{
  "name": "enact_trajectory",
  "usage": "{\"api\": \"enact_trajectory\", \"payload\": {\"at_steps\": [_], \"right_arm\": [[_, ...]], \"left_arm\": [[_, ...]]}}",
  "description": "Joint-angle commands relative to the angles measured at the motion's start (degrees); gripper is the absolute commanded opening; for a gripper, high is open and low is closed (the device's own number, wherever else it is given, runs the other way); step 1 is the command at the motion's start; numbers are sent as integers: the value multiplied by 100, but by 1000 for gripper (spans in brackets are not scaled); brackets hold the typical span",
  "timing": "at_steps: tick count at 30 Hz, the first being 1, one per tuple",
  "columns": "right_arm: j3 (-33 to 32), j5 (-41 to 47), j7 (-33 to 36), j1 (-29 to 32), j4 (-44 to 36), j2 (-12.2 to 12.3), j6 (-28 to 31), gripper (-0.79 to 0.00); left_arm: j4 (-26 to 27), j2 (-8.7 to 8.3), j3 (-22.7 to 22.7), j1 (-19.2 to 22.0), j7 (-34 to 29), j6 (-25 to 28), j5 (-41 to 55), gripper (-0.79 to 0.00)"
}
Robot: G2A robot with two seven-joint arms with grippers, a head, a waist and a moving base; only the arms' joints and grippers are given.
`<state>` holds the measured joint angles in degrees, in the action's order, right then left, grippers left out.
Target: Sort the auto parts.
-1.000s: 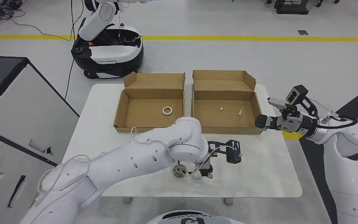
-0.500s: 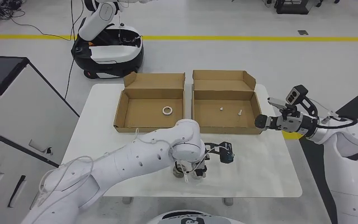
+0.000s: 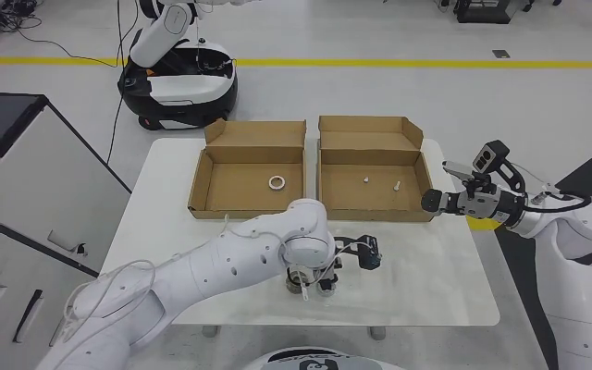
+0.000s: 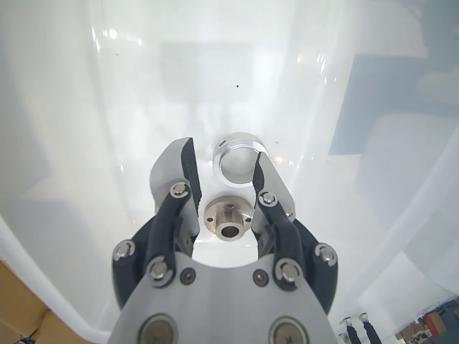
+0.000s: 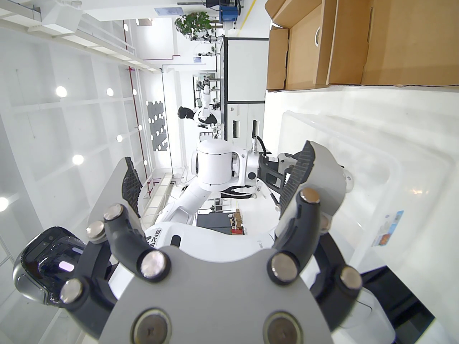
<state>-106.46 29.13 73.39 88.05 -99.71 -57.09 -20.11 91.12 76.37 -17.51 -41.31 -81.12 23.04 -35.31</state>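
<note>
Since the job was to separate parts by kind, the white table (image 3: 166,231) carried two open cardboard boxes side by side in the upper centre of the top view, probably one for each kind. The left arm (image 3: 231,268) ran from the lower left of that view to the lower centre, where the unsorted parts lay. The left box (image 3: 199,190) and the right box (image 3: 370,129) stood with flaps up and mouths open, so that parts could be dropped in from above. A clear bin (image 5: 394,152) sat on the table below the boxes, and its walls kept the loose stock together. The right gripper (image 3: 431,201) hung at the right edge of the table beside the right box's corner, its jaws spread wide on nothing, apparently kept out of the way. The left gripper (image 4: 223,152) was lowered into the bin with a moderate gap between its pads, holding nothing. That gap straddled a flanged hub (image 4: 228,222), which looked like the part chosen for pickup. A silver collar (image 4: 237,159) lay just beyond the hub, touching one pad tip or nearly so. A pale ring (image 3: 275,181) lay in the left box, and two small white pieces (image 3: 367,179) lay in the right. The left wrist view resolved the hub, the collar and the jaw gap, which the forearm masked from above. The top view alone gave the right box's contents.
</note>
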Motion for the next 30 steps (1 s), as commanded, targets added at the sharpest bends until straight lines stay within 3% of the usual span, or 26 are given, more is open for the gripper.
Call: {"api": "enact_trajectory", "payload": {"at_steps": [1,20,24,30], "right_arm": [[0,0,0,0,0,0,0,0],[0,0,0,0,0,0,0,0],[0,0,0,0,0,0,0,0],[0,0,0,0,0,0,0,0]], "left_arm": [[-38,1,14,-6,-1,11,0,-416],[-431,47,178,55,120,133,62,-449],[-478,66,194,61,150,144,62,-477],[-552,98,226,41,180,120,27,-591]]}}
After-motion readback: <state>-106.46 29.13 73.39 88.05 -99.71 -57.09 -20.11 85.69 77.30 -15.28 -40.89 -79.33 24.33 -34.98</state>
